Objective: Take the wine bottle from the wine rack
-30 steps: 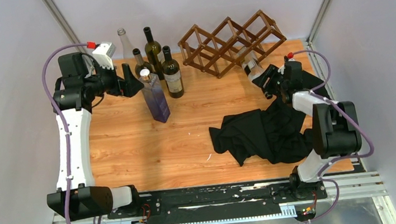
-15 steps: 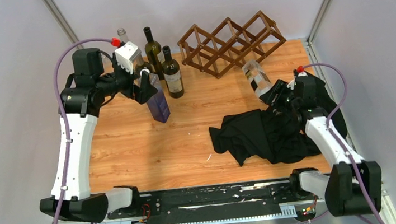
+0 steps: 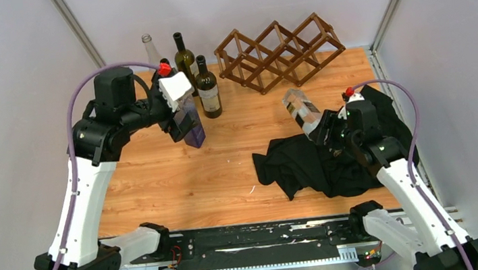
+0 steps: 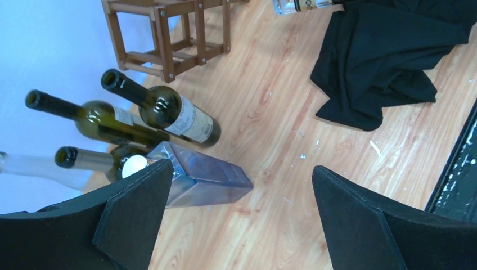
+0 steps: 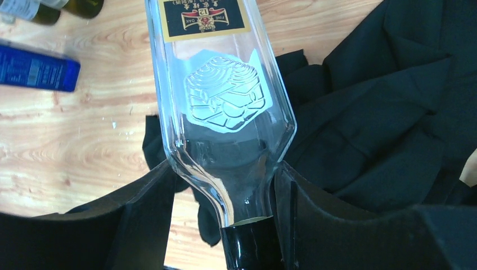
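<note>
— Both arms have moved. The right claw (image 3: 326, 128) has drawn the bottle (image 3: 299, 106) nearer, away from the rack (image 3: 278, 52). The left claw (image 3: 178, 111) has swung right, over the blue bottle (image 3: 193, 132).
— Where is the bottle?
— It is out of the rack and apart from it. It is tilted, base toward the rack, with its neck end above the black cloth (image 3: 301, 165) on the right of the bench (image 3: 180, 176).
— How is it held?
— The right claw is clamped on its shoulder, just above the black cap. Clear glass fills the gap between the fingers (image 5: 140, 214).
— And the left claw?
— It is spread wide, gripping nothing. The blue bottle stands below it, with green bottles (image 3: 208, 91) just beyond, at the far left of the bench.
</note>
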Action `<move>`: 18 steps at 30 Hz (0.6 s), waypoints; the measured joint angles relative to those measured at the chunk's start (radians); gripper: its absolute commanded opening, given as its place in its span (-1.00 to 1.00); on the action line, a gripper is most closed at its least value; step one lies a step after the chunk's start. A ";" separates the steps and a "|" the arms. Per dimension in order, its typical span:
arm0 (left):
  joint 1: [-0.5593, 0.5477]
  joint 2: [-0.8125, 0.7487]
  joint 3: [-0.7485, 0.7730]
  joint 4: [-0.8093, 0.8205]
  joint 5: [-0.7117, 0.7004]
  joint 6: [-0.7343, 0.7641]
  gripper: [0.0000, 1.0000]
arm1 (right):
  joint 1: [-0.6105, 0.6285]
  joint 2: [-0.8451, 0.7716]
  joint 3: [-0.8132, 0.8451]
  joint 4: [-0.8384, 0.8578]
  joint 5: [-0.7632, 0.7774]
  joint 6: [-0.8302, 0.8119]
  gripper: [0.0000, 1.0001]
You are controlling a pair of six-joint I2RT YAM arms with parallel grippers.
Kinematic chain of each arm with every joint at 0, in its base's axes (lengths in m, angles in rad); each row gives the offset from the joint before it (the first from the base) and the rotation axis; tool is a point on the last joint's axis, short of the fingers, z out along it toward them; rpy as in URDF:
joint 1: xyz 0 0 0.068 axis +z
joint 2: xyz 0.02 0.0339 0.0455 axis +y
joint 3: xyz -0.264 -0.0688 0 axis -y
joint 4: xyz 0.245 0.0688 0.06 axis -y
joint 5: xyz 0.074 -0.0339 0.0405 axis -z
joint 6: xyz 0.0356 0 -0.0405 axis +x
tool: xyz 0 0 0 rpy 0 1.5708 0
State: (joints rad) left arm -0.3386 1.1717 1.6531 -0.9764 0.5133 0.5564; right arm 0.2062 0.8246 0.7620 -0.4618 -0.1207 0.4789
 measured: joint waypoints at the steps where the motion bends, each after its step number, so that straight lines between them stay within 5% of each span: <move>1: -0.013 -0.007 0.000 -0.001 -0.005 0.019 1.00 | 0.031 -0.006 0.018 -0.028 0.020 -0.002 -1.00; 18: -0.463 0.060 -0.084 -0.009 -0.219 0.325 1.00 | 0.495 0.170 0.317 -0.212 0.218 0.005 -1.00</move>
State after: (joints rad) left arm -0.8017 1.2312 1.5696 -0.9852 0.2939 0.8818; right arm 0.7010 0.9943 1.0790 -0.6739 0.0971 0.4839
